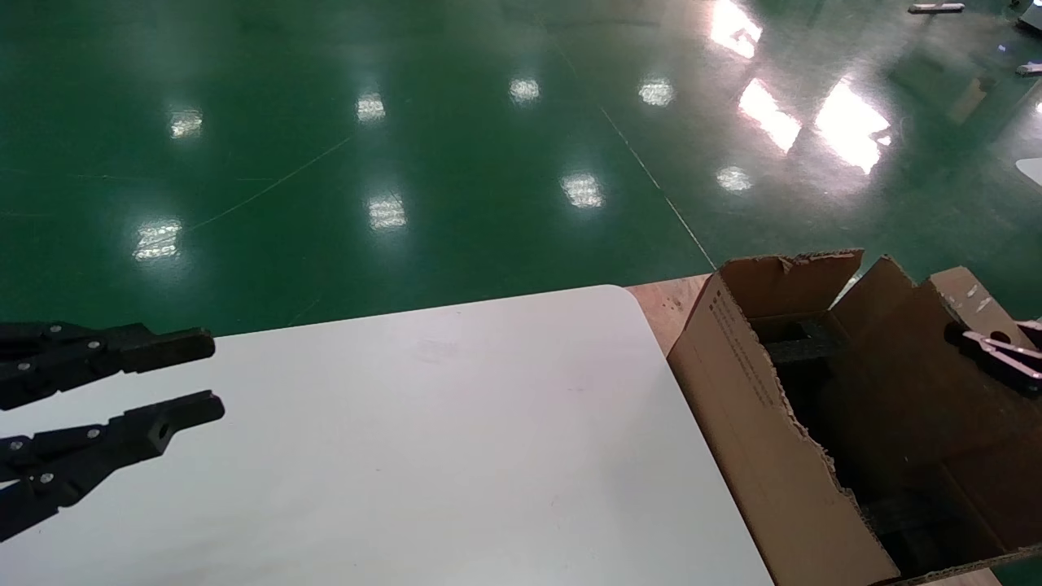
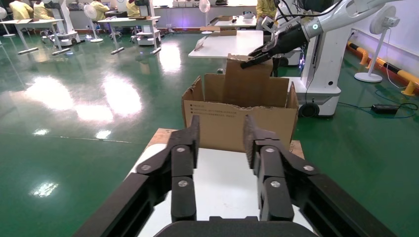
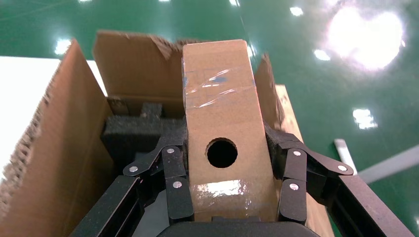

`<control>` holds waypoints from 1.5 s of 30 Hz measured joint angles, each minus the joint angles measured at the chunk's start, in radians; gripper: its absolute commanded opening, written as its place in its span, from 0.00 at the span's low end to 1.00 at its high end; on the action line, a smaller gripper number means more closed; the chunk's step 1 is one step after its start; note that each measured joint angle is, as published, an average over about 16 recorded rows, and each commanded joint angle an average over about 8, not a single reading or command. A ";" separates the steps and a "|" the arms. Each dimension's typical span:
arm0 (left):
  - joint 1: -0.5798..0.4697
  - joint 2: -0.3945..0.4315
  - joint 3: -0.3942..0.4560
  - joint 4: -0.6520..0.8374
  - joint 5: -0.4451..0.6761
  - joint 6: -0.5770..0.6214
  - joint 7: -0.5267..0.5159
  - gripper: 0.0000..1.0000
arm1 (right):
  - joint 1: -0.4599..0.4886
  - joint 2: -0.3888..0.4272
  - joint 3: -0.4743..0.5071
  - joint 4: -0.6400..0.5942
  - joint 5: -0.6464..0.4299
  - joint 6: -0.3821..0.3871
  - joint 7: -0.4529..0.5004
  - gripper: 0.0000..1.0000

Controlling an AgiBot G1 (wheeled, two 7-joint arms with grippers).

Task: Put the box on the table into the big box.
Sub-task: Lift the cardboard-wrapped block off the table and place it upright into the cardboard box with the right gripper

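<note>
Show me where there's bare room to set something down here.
The table is bare from the open left gripper across to its edge beside the big box. The big box is crowded: dark foam fills it, with the right gripper holding a smaller box over it.

From the head camera we look forward and down across the table (image 1: 423, 439), with the big box (image 1: 765, 439) at our right and green floor beyond. The left wrist camera sits just behind the left gripper (image 2: 221, 143) and faces level along the tabletop toward the big box (image 2: 232, 123), taking in the hall behind it. The right wrist camera sits close behind the right gripper (image 3: 230, 163), looking steeply down into the big box (image 3: 59, 128). All three views share the big box; head and left wrist views also share the table (image 2: 217, 182).
</note>
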 measured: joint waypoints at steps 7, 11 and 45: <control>0.000 0.000 0.000 0.000 0.000 0.000 0.000 1.00 | 0.037 -0.009 -0.085 -0.034 0.069 0.007 -0.034 0.00; 0.000 0.000 0.000 0.000 0.000 0.000 0.000 1.00 | 0.058 -0.014 -0.129 -0.050 0.104 0.008 -0.053 0.00; 0.000 0.000 0.000 0.000 0.000 0.000 0.000 1.00 | 0.200 -0.124 -0.451 -0.169 0.385 -0.003 -0.194 0.00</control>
